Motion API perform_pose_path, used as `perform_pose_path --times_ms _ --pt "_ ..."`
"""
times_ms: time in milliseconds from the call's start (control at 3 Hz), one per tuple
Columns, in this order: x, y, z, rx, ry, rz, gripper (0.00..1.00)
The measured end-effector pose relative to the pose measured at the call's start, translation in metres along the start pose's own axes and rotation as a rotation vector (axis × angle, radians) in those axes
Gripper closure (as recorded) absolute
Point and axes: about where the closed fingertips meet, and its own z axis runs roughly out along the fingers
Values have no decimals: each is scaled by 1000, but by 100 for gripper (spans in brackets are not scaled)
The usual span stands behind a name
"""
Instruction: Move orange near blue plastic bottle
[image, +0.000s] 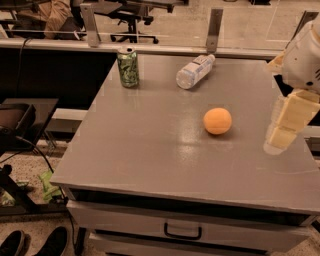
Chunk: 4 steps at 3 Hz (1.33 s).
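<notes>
Nearby, green can (128, 66) stands beside blue plastic bottle (195, 71); pincer (285, 125), state unclear, right of orange (217, 121).

The gripper (281, 136) hangs at the far right, pointing downward.

— What lies between the gripper (279, 140), at the right edge, and the orange (217, 120)?
— Bare tabletop (140, 145). Open surface continues up to the blue plastic bottle (195, 71); a green can (128, 67) stands upper left.
</notes>
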Motion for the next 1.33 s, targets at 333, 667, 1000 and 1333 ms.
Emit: perform_pose_path --times_ms 333,667,1000,1333 --pt "-5 -12 21 -20 -23 9 0" --pt "-9 -30 51 -34 -51 23 0" --pt "-15 -47 81 -43 -75 28 0" --pt "-25 -58 108 -60 -96 31 0"
